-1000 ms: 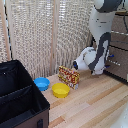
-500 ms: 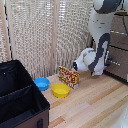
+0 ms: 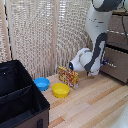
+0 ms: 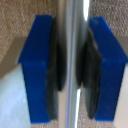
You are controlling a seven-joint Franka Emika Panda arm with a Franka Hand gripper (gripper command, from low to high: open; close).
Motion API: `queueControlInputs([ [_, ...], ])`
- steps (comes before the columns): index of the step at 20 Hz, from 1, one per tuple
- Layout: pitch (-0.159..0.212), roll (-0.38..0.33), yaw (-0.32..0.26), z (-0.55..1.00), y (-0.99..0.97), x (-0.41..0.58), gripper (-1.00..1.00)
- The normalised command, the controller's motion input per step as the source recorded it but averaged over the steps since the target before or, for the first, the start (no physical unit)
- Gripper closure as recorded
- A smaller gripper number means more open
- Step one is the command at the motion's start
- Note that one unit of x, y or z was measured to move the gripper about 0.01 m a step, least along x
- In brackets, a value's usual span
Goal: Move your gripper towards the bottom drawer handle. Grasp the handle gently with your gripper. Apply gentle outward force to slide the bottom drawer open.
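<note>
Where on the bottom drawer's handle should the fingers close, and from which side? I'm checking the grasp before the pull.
On the bar's straight run of the bottom drawer handle, approached square from the drawer's front. The wrist view shows the thin silver bar running between the two blue fingers, so the pads face its opposite sides. The gripper is at the drawer front; the pads are in contact with the bar.

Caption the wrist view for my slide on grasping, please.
Blue-tipped gripper closed around the silver drawer handle.

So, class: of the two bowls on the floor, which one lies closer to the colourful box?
The yellow bowl. It sits right beside the colourful box, while the blue bowl lies further off, towards the exterior view's left.
</note>
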Motion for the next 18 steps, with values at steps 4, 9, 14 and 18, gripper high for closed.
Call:
queueControlInputs([
  [4,0.008,-0.002,0.08,-0.25,0.85,0.35,1.0],
  [9,0.053,0.0,0.096,-0.25,0.85,0.319,1.0],
  [14,0.061,0.0,0.087,-0.28,0.9,0.333,1.0],
  [18,0.038,0.0,0.071,-0.35,0.95,0.323,1.0],
])
